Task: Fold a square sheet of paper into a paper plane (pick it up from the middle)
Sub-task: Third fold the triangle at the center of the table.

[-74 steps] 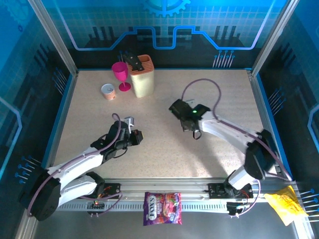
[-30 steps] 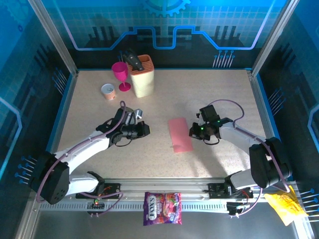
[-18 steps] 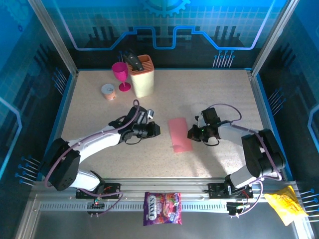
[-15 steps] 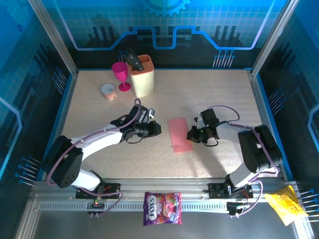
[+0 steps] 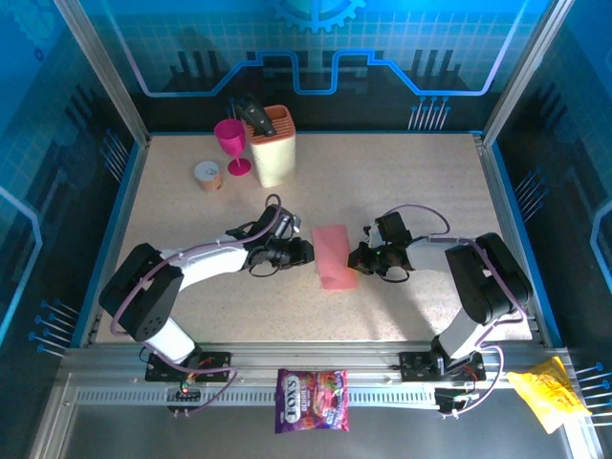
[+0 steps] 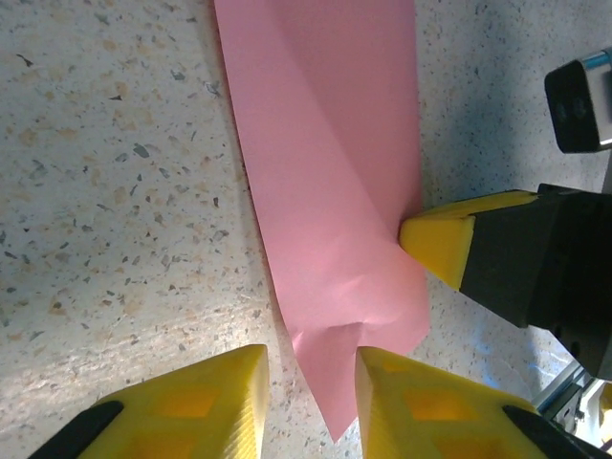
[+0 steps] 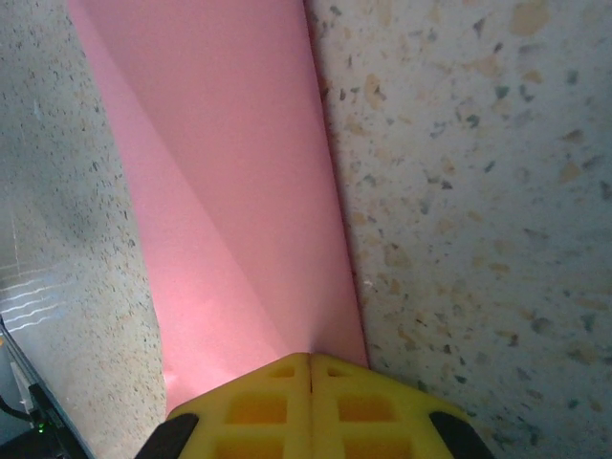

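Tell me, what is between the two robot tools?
The pink paper lies between the left tool and the right tool, lying on the table, as the top camera shows.

Speckled table (image 5: 411, 182), pink paper (image 5: 333, 256), goblet (image 5: 231, 142), knife block (image 5: 273, 151), cup (image 5: 207, 175)

The sheet of paper (image 5: 332, 253) near the tabletop's (image 5: 402, 182) middle is thin, matt pink, softly creased; the tabletop itself looks like smooth speckled stone. The right gripper's (image 7: 308, 361) 2 fingers (image 7: 249, 411) are waffled, matt yellow plastic.

Probably "FOX'S" on candy bag (image 5: 313, 400)
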Action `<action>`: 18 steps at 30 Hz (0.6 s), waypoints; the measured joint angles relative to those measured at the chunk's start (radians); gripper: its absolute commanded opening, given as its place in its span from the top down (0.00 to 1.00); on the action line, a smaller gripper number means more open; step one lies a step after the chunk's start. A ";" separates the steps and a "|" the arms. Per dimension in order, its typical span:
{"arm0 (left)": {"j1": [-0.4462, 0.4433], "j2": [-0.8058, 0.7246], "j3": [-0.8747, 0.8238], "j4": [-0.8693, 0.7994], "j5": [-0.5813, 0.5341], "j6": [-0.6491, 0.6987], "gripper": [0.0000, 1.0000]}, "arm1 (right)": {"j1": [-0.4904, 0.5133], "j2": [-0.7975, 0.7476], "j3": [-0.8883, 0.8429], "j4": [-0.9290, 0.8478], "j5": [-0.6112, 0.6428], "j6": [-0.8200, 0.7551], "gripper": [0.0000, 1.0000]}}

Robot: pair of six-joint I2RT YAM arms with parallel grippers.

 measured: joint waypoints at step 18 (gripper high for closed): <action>-0.075 0.103 -0.008 0.110 -0.011 -0.100 0.52 | 0.000 0.040 -0.001 0.074 -0.045 0.014 1.00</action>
